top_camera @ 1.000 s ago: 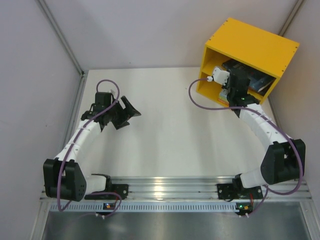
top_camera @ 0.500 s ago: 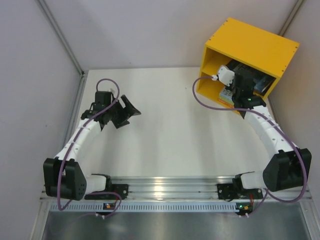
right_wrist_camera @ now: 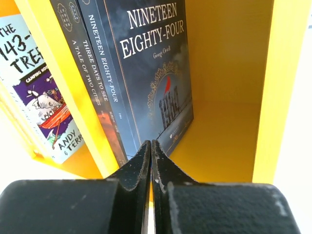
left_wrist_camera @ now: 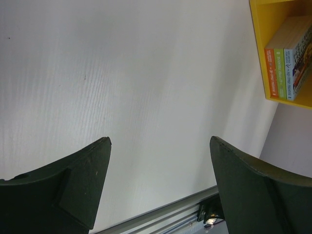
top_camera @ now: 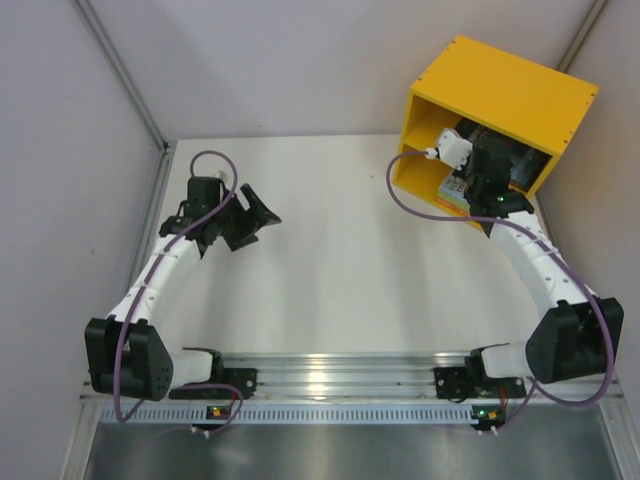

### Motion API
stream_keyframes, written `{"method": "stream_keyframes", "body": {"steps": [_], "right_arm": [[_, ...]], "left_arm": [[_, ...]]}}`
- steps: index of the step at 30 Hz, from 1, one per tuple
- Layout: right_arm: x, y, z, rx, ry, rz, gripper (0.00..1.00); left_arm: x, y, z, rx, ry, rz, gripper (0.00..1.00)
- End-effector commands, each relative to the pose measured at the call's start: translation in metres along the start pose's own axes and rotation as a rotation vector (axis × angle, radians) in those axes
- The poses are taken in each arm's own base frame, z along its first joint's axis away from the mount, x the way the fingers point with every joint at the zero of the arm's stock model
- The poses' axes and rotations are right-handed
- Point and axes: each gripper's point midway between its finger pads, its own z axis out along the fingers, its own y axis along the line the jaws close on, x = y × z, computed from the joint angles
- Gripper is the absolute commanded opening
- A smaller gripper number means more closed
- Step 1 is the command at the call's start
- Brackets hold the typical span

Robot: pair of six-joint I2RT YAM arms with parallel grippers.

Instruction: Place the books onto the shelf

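two hands: right hand [right_wrist_camera: 151, 146] pressed together, empty, tip at the dark books [right_wrist_camera: 146, 78] lying flat in the shelf [top_camera: 500, 95] at one o'clock; left hand [top_camera: 243, 215] spread over the surface [top_camera: 330, 260] at ten o'clock. looks like final nudging; next, back out straight.

From here the shelf [right_wrist_camera: 229, 73] reads as smooth painted wood, softly satin. The Nineteen Eighty-Four paperback [right_wrist_camera: 156, 73] has a glossy paper cover. I see the table [left_wrist_camera: 122, 73] matt, faintly ribbed; the left gripper [left_wrist_camera: 160, 141] has matt black plastic fingers [left_wrist_camera: 68, 185].
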Motion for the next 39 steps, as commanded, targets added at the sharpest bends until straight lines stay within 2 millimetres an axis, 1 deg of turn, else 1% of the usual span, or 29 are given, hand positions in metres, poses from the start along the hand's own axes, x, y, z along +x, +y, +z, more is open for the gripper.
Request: {"method": "stream_keyframes", "body": {"steps": [1,2,3,4,5,7,8,10,12,15,17,18,20,21,23,25,26,28,29,30,31,32,34,35,36,37,38,39], "right_arm": [[-0.009,-0.031,-0.001,0.081,-0.044,0.078,0.00],[-0.013,-0.027,-0.003,0.057,-0.061,0.089,0.02],[-0.018,-0.028,-0.005,0.046,-0.084,0.117,0.04],[-0.030,-0.037,-0.008,0.043,-0.129,0.151,0.09],[-0.037,-0.036,-0.009,0.028,-0.150,0.199,0.11],[-0.049,-0.037,-0.009,0.010,-0.193,0.234,0.13],[-0.053,-0.034,-0.007,0.001,-0.203,0.236,0.13],[-0.053,-0.027,-0.002,-0.015,-0.194,0.222,0.11],[-0.050,-0.020,0.002,-0.030,-0.182,0.210,0.11],[-0.049,-0.008,0.006,-0.060,-0.176,0.207,0.13],[-0.056,-0.006,0.007,-0.083,-0.203,0.239,0.15],[-0.059,-0.004,0.011,-0.086,-0.209,0.252,0.15],[-0.064,-0.008,0.016,-0.065,-0.216,0.285,0.14],[-0.065,-0.005,0.021,-0.068,-0.212,0.288,0.13],[-0.074,-0.007,0.022,-0.046,-0.243,0.297,0.11],[-0.080,-0.003,0.022,-0.036,-0.258,0.291,0.09],[-0.089,-0.002,0.022,-0.030,-0.280,0.291,0.08],[-0.096,-0.002,0.023,-0.007,-0.281,0.293,0.04],[-0.105,-0.002,0.020,0.001,-0.299,0.293,0.03],[-0.110,0.002,0.024,-0.004,-0.296,0.283,0.02],[-0.110,0.003,0.025,0.010,-0.272,0.280,0.00],[-0.120,0.000,0.024,0.033,-0.284,0.288,0.00],[-0.127,0.001,0.032,0.045,-0.252,0.300,0.00],[-0.132,0.003,0.033,0.041,-0.248,0.300,0.00],[-0.137,0.008,0.039,0.025,-0.232,0.289,0.00],[-0.137,0.009,0.041,0.034,-0.208,0.286,0.00],[-0.143,0.011,0.041,0.037,-0.207,0.281,0.00],[-0.146,0.017,0.047,0.036,-0.193,0.274,0.00]], "left_arm": [[-0.014,-0.012,-0.007,0.026,-0.037,0.025,0.87],[-0.015,-0.013,-0.007,0.028,-0.039,0.026,0.87],[-0.015,-0.012,-0.005,0.024,-0.035,0.026,0.87],[-0.016,-0.012,-0.005,0.024,-0.037,0.026,0.87],[-0.016,-0.012,-0.005,0.025,-0.038,0.027,0.87],[-0.016,-0.014,-0.003,0.034,-0.035,0.022,0.87],[-0.016,-0.013,-0.001,0.034,-0.032,0.017,0.87],[-0.015,-0.015,0.000,0.043,-0.025,0.014,0.86],[-0.015,-0.013,0.001,0.036,-0.024,0.012,0.86],[-0.016,-0.011,0.001,0.029,-0.031,0.018,0.86],[-0.015,-0.009,0.002,0.024,-0.027,0.016,0.86],[-0.014,-0.009,0.002,0.026,-0.027,0.015,0.86],[-0.014,-0.010,0.003,0.030,-0.025,0.014,0.86],[-0.013,-0.010,0.004,0.031,-0.022,0.015,0.86],[-0.015,-0.010,0.004,0.029,-0.026,0.016,0.86],[-0.014,-0.009,0.003,0.028,-0.027,0.017,0.86],[-0.015,-0.009,0.003,0.029,-0.033,0.017,0.86],[-0.014,-0.008,0.004,0.028,-0.030,0.016,0.86],[-0.014,-0.008,0.005,0.029,-0.028,0.017,0.86],[-0.014,-0.008,0.005,0.030,-0.030,0.017,0.86],[-0.013,-0.008,0.005,0.030,-0.027,0.019,0.86],[-0.013,-0.006,0.006,0.025,-0.026,0.018,0.86],[-0.013,-0.006,0.006,0.022,-0.025,0.021,0.86],[-0.013,-0.006,0.006,0.022,-0.026,0.024,0.86],[-0.013,-0.005,0.006,0.020,-0.027,0.026,0.86],[-0.014,-0.004,0.007,0.015,-0.027,0.028,0.86],[-0.014,-0.004,0.006,0.013,-0.027,0.030,0.86],[-0.015,-0.004,0.006,0.015,-0.031,0.033,0.86]]}}
